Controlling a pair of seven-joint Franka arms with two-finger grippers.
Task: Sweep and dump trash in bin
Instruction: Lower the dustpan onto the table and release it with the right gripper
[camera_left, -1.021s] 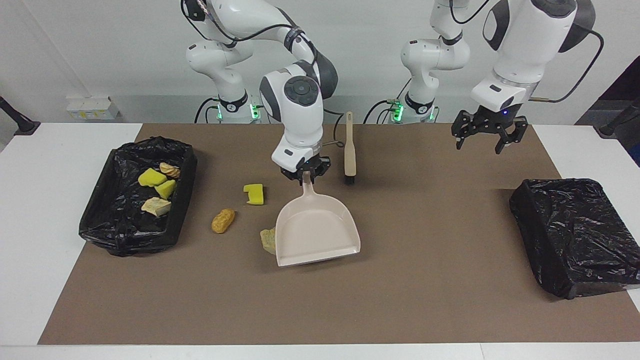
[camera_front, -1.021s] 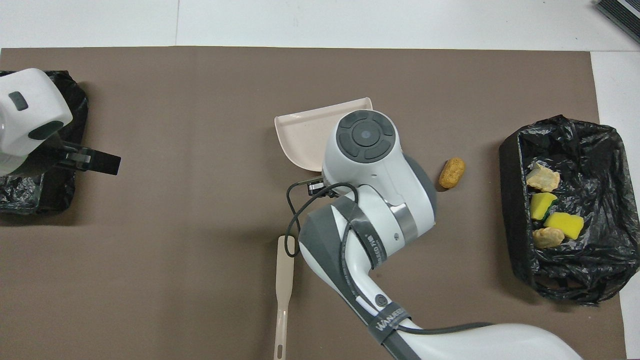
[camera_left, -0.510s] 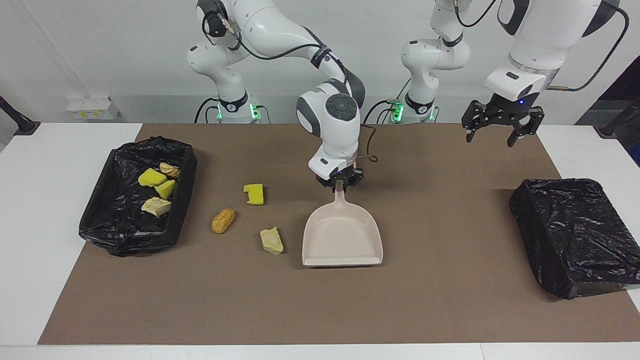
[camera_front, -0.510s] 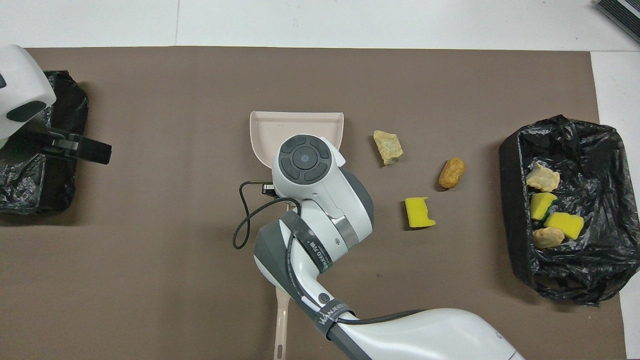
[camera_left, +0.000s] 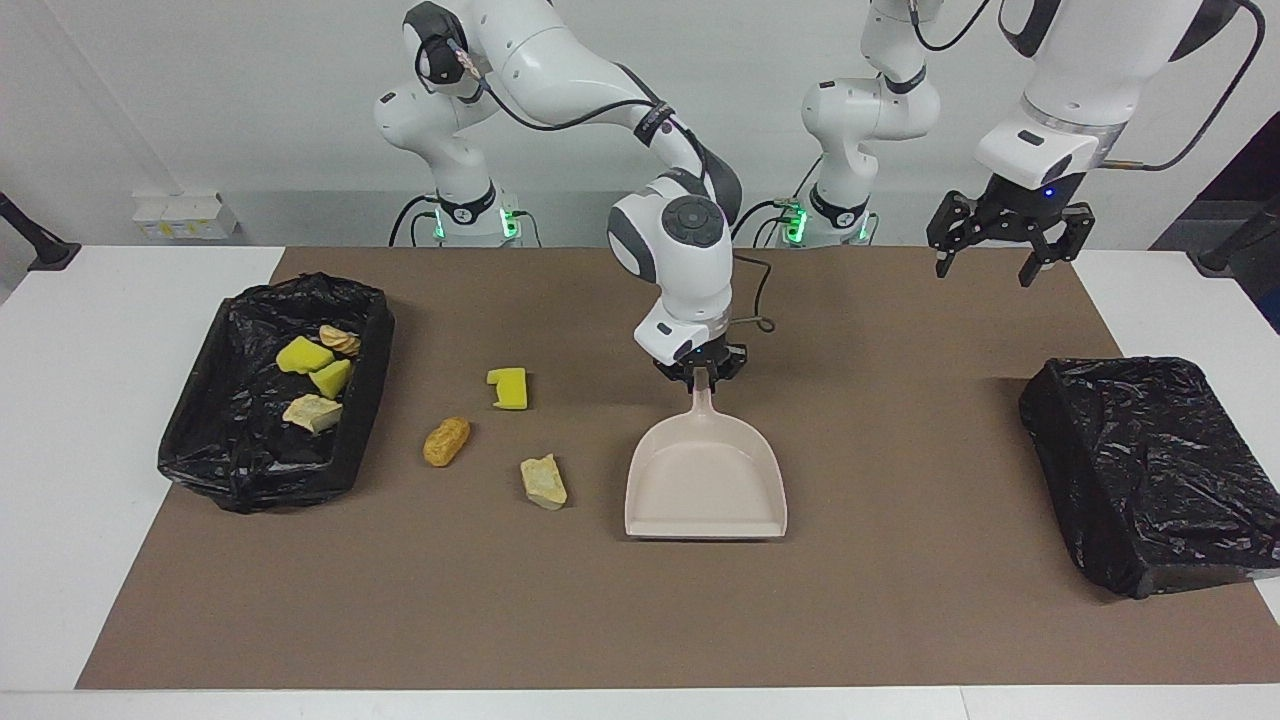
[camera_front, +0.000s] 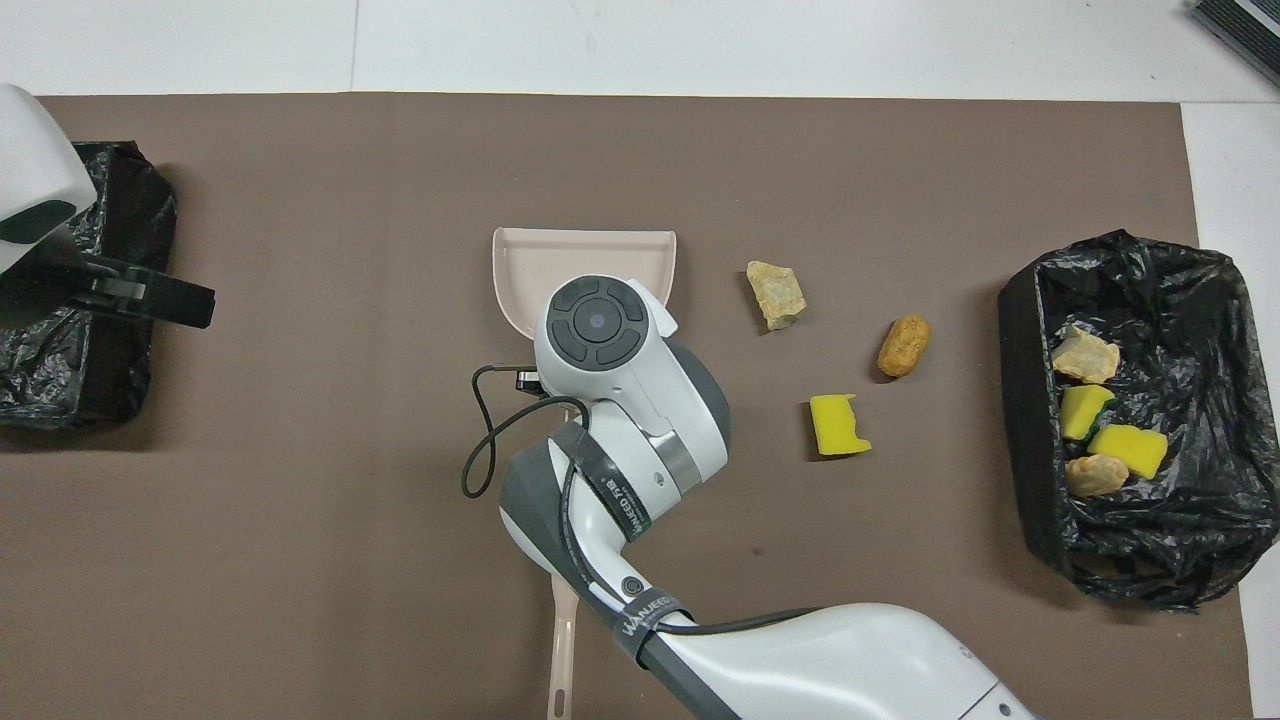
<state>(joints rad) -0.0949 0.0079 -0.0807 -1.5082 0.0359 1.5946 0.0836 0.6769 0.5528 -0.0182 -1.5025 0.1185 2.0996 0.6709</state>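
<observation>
Dustpan shifted away, trash beside right tool

White table carrying a brown mat. Lying on the mat around the beige dustpan: a tan lump just beside it, a yellow sponge chunk and an orange-brown lump nearby, a brush nearer the robots. Two black-lined bins sitting well apart from it.

Three scraps lie loose on the table: a yellow sponge chunk, an orange-brown bread lump and a tan lump. Four more scraps, two yellow and two tan, sit in the black-lined bin.
</observation>
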